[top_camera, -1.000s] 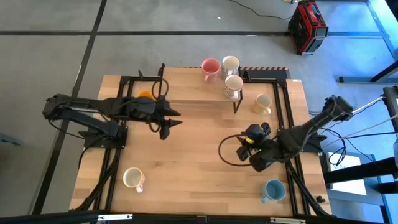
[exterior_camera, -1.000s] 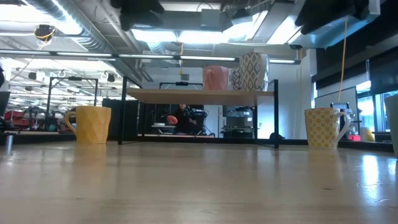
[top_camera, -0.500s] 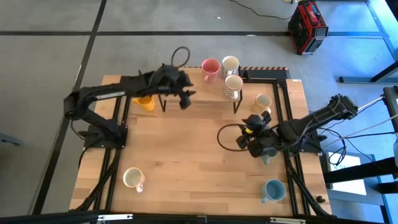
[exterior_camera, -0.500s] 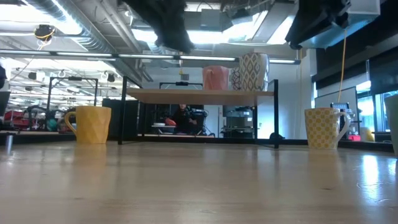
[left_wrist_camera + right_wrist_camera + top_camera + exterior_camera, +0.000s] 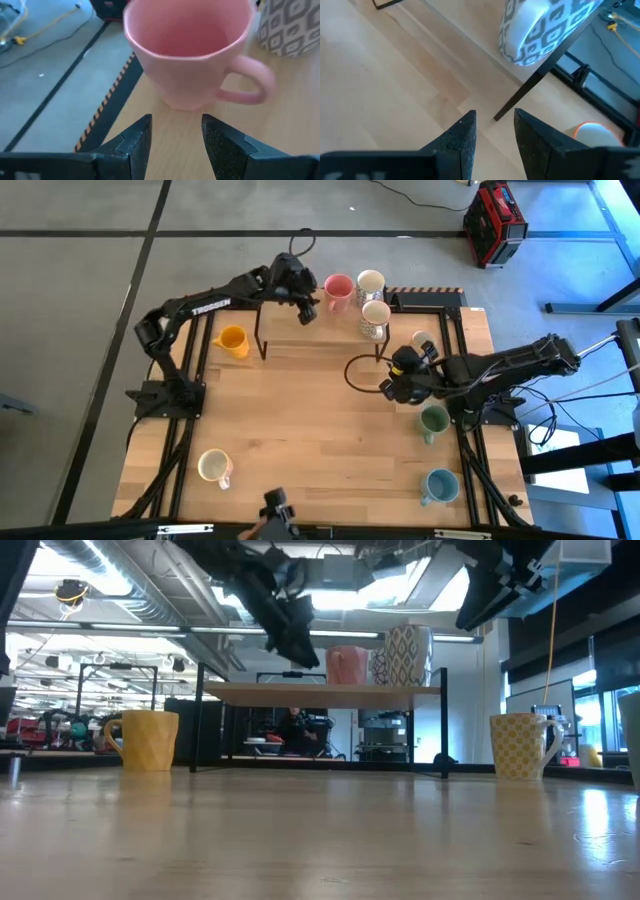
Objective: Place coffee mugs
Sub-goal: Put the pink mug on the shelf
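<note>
Shelf (image 5: 320, 340): held the pink mug (image 5: 192, 55), just ahead of the left gripper (image 5: 175, 142).
Left jaws: apart, empty, pink mug's handle pointing sideways across them.
Right gripper (image 5: 492, 135): farther off, jaws parted, empty.
Views: wrist view showed gap; high view showed it too.

We are looking down on a grey concrete floor (image 5: 80, 280) that is carrying dark tape lines (image 5: 150, 230) crossing near the far left corner. A red case (image 5: 494, 222) is sitting on the floor beyond the wooden table (image 5: 300, 440). From table height we are seeing a workshop hall: ceiling ducts (image 5: 110, 585) are running overhead, strip lights (image 5: 330, 598) are glowing brightly, and windows (image 5: 600, 690) are letting in daylight on the right. A person (image 5: 293, 730) is sitting far back among dark racks (image 5: 90, 700).
</note>
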### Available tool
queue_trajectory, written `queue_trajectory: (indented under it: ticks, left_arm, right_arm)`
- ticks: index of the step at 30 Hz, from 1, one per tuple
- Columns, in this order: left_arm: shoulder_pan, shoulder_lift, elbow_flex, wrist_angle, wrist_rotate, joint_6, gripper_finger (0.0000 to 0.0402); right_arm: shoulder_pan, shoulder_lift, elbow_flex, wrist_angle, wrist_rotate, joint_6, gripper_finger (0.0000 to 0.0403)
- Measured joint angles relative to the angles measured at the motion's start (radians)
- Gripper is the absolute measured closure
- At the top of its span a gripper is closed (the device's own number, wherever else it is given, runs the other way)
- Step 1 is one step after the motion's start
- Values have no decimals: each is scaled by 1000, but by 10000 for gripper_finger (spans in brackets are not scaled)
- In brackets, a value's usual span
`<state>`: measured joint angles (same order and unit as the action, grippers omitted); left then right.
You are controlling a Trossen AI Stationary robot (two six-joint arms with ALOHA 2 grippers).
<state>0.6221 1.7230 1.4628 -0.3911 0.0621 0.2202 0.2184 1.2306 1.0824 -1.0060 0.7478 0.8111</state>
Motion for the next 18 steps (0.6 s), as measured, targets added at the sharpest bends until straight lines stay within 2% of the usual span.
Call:
queue_trajectory:
  ticks: [18]
  left_arm:
    - [-9,61,1,95,59,-22,234]
  right_arm:
    - [-3,-3,0,-17,-25,-26,281]
